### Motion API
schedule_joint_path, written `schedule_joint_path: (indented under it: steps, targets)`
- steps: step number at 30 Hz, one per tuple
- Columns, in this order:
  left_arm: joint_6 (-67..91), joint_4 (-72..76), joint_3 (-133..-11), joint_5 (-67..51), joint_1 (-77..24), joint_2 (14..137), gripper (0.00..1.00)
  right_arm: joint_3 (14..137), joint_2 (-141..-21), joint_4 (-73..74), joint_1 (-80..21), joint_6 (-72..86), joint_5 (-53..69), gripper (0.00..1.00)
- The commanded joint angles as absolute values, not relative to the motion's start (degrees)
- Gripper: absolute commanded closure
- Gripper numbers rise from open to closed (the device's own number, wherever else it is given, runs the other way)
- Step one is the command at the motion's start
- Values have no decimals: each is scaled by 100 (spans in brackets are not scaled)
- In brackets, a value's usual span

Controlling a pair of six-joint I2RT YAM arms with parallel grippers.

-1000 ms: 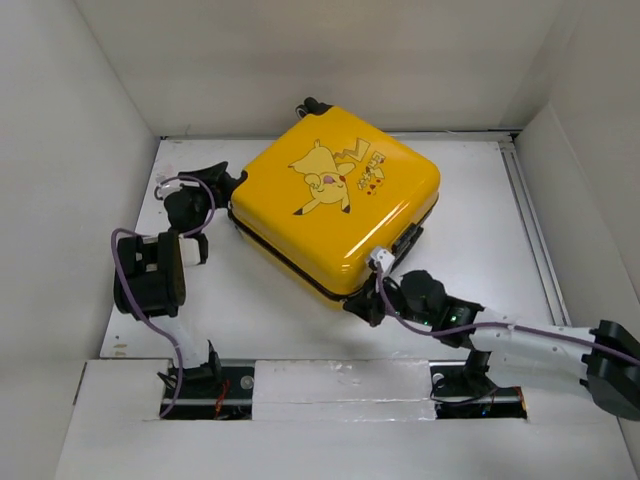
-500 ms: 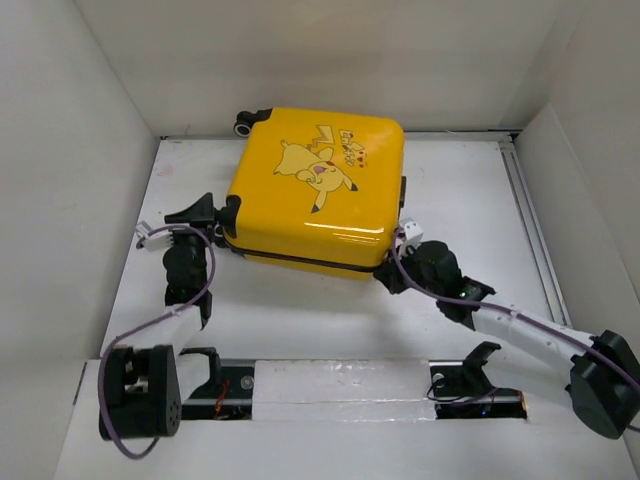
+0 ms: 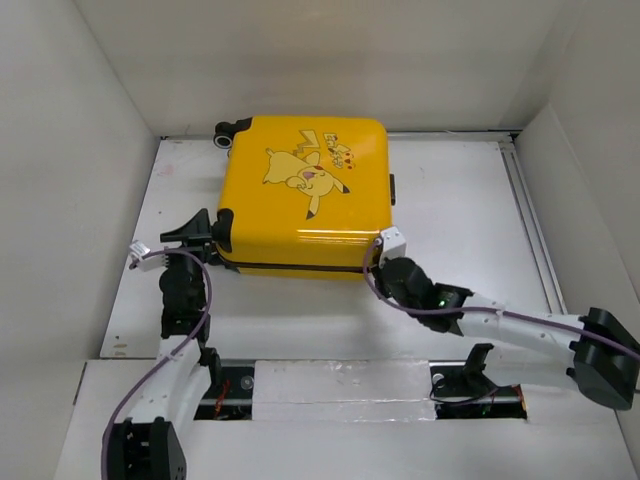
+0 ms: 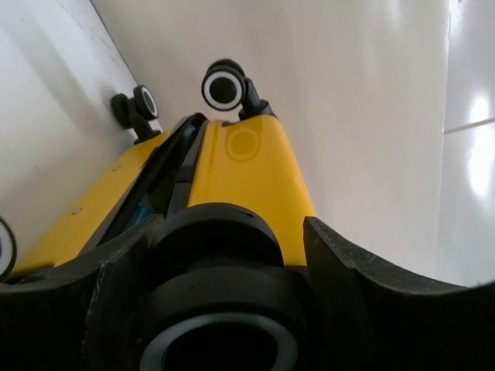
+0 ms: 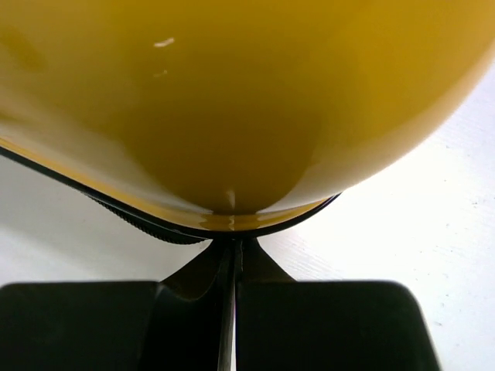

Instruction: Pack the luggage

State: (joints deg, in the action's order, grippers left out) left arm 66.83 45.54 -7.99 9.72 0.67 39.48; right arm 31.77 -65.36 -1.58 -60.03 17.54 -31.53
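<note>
The luggage (image 3: 305, 200) is a yellow case with a cartoon print, lying flat and closed in the middle of the table. Two of its wheels (image 3: 228, 133) point to the far left. My left gripper (image 3: 205, 232) is at the near-left corner, its jaws closed around a black wheel (image 4: 220, 255). Beyond that wheel, the left wrist view shows the yellow shell (image 4: 247, 170) running to another wheel (image 4: 224, 86). My right gripper (image 3: 380, 262) is shut, with its tips against the rounded near-right corner (image 5: 232, 100) at the zipper seam. Nothing is between its fingers (image 5: 232, 246).
White walls box in the table at the back and on both sides. A metal rail (image 3: 525, 210) runs along the right edge. The luggage's side handle (image 3: 392, 188) faces right. The arm bases sit in dark gaps on either side of a white strip (image 3: 340, 385) at the near edge.
The luggage has turned counterclockwise, so its wheels swung to the far left and its near edge now faces the arms. Both grippers followed its near corners. The left gripper has risen a little.
</note>
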Motion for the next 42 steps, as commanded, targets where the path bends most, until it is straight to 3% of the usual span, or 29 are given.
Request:
schedule_joint_path:
  steps: [1, 4, 6, 9, 14, 23, 29, 31, 35, 38, 42]
  targets:
    - [5697, 4193, -1184, -546, -448, 3516, 100, 4033, -5925, -1258, -5315, 1582, -876, 100]
    - [5484, 3868, -1791, -72, -335, 3673, 100, 4218, -5669, -934, -4241, 1380, 250, 100]
    - [6069, 4320, -1925, -385, 253, 3963, 100, 4219, -5546, -932, -4044, 1380, 605, 100]
    - [6293, 4493, -2196, -466, 378, 4340, 100, 4061, -5494, -861, -4043, 1380, 1107, 100]
    - [6092, 4342, -2093, 96, 378, 4702, 100, 3622, -5432, -861, -4245, 1485, 1098, 100]
    - [6021, 5309, -862, -220, 28, 5712, 100, 3375, -5984, -1844, -5290, 1731, 1195, 100]
    - [6003, 5309, -519, -597, -26, 5354, 100, 3620, -6345, -1969, -5730, 1354, 1801, 100]
    - [6003, 5239, -466, -659, -26, 5213, 100, 3674, -6346, -1908, -5730, 1354, 1488, 100]
    - [6055, 5290, -413, -956, -26, 5150, 100, 4060, -6293, -1600, -5047, 1354, 1458, 100]
    - [6117, 5396, -360, -1028, -271, 5150, 100, 4551, -6293, -1171, -3958, 1161, 2003, 100]
    - [5986, 5396, -579, -414, -1001, 5211, 100, 5247, -6425, -624, -3208, 1046, 2373, 100]
